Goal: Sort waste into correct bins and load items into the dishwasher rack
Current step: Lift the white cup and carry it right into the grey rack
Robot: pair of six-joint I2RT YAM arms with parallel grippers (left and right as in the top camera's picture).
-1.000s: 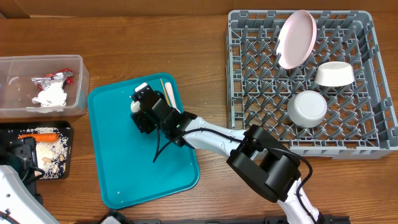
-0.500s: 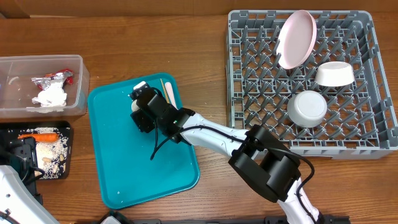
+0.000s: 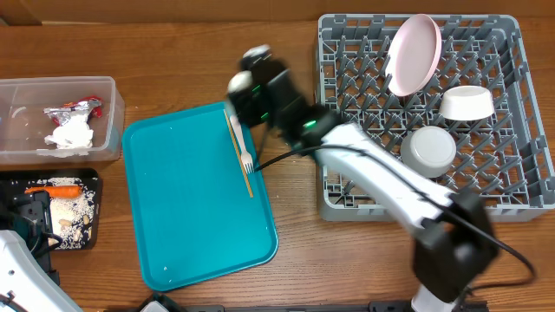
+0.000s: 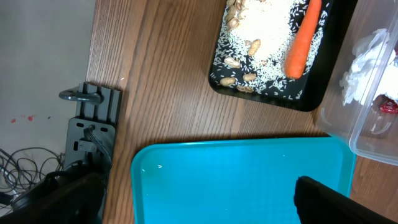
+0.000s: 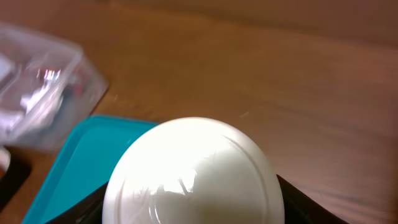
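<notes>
Far left, clear tub (image 3: pixel 114 117) w/ napkin (image 3: pixel 71 134) & foil wrapper (image 3: pixel 74 108) inside; below it the black tray (image 3: pixel 94 184) holds the carrot (image 3: pixel 54 188) & rice (image 3: pixel 65 212); waste looks sorted. Left claw (image 4: pixel 196 202) is released, fingers wide apart w/ nothing between them, near the black tray.

On the teal tray only the fork (image 3: pixel 241 143) & its stick (image 3: pixel 249 184) are left, lying flat near the right edge.

Just past the tray's top right corner, above bare counter (image 3: pixel 173 43), the right claw (image 3: pixel 253 82) is clenched on the cup (image 5: pixel 193 168); wrist view shows the round white bottom filling the gap between the fingers. Can't tell how deep the grip sits.

Right: rack (image 3: pixel 364 104) already has the plate (image 3: pixel 413 54) leaning at the back, one bowl (image 3: pixel 466 102) beside it & another (image 3: pixel 427 150) nearer the front.

Risks, as I judge: cup is smooth & rounded, so it may slip or twist if the arm swings fast; coming in low it could clip the rack's left wall or pegs; set down too near the plate it may knock it flat; the arm's cable (image 3: pixel 276 159) hangs by the fork & might drag it; the fork lies flat & thin, prob. hard to pinch later.
</notes>
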